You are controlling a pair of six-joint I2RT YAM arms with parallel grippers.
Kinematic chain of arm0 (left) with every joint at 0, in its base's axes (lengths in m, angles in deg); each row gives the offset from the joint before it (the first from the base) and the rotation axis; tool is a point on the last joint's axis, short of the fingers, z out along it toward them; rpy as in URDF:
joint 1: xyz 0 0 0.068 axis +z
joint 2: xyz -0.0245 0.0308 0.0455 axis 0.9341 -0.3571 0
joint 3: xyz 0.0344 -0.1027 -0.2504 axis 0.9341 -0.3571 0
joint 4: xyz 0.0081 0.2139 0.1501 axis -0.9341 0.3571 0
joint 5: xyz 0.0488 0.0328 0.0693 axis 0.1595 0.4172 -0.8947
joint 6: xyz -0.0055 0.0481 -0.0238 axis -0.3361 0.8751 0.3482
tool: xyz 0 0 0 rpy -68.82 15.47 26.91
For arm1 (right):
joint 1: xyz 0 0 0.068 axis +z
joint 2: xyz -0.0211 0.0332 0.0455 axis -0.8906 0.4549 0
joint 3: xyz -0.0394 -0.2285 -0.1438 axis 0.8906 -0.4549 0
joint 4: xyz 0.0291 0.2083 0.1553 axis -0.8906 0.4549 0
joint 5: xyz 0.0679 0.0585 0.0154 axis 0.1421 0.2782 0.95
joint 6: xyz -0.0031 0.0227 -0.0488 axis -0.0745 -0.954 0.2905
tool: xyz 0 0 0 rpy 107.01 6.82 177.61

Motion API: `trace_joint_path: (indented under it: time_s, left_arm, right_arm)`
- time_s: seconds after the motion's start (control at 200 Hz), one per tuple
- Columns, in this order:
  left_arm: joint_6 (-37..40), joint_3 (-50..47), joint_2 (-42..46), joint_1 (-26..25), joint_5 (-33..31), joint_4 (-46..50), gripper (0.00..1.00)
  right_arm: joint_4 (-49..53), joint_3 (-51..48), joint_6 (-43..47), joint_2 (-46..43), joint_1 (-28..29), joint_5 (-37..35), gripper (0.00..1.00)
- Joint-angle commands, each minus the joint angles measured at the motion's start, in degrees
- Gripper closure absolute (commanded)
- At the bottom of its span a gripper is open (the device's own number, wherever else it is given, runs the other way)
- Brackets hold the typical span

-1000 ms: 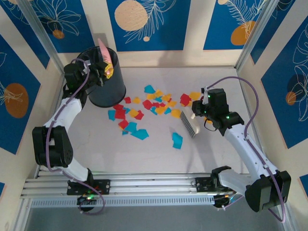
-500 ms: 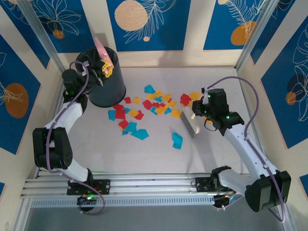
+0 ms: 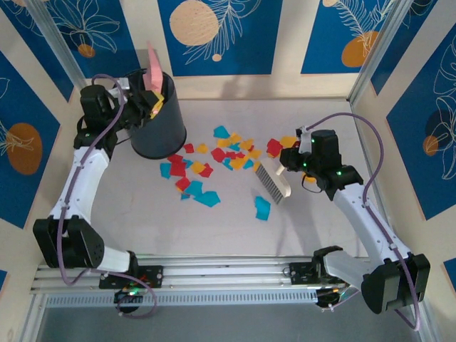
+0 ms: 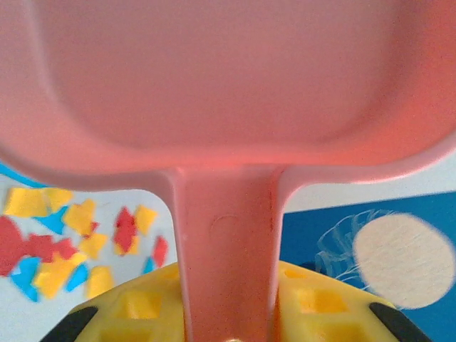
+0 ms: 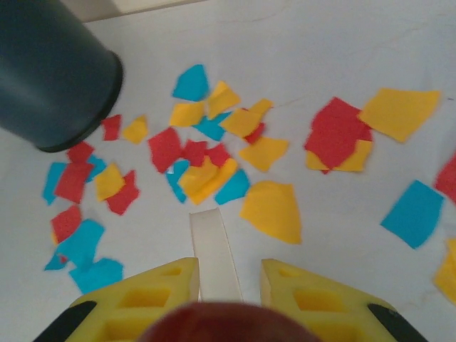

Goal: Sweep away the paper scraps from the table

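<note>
Red, yellow and cyan paper scraps [image 3: 214, 164] lie scattered over the middle of the white table [image 3: 214, 228], and they also spread ahead of the fingers in the right wrist view [image 5: 206, 167]. My left gripper [image 3: 146, 105] is shut on the handle of a pink dustpan [image 3: 152, 68], held tipped up over the black bin [image 3: 160, 132]. In the left wrist view the dustpan [image 4: 228, 78] looms close, its handle clamped in the left gripper [image 4: 228, 285]. My right gripper [image 3: 291, 160] is shut on a white brush [image 3: 272, 182] just right of the scraps; its handle [image 5: 212, 249] runs out of the right gripper [image 5: 228, 274].
The black bin [image 5: 50, 71] stands at the table's far left corner. Blue floral wall panels and aluminium rails [image 3: 214, 274] close in the table. One cyan scrap [image 3: 262, 208] lies apart, nearer the front.
The left arm has drawn back to the left, tilting the dustpan more upright over the bin. The right gripper has swung the brush head leftward toward the scraps.
</note>
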Motion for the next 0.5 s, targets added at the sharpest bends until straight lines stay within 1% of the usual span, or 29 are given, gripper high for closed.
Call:
trace_joint_path:
  time_s: [0.0, 0.095, 0.26, 0.35, 0.495]
  left_arm:
    - [20.97, 4.24, 0.9, -1.47, -3.83, 20.96, 1.0]
    - [29.08, 6.35, 1.46, -2.24, -7.47, 29.0, 1.0]
    - [36.29, 7.0, 2.99, -3.04, -12.24, 35.67, 1.0]
    - [38.99, 7.6, 3.06, -3.62, -13.37, 38.76, 1.0]
    - [42.36, 7.96, 3.51, -5.09, -15.73, 42.0, 1.0]
  right_arm:
    - [-3.34, -1.28, 1.54, 0.15, -0.22, 10.09, 1.0]
    - [-3.83, -2.45, 2.16, 0.49, -0.05, 13.74, 1.0]
    - [-5.36, -5.6, 5.53, 0.95, 0.95, 17.15, 1.0]
    - [-6.52, -7.32, 7.76, 1.29, 1.96, 17.28, 1.0]
    - [-8.39, -9.47, 10.08, 2.08, 3.63, 14.74, 1.0]
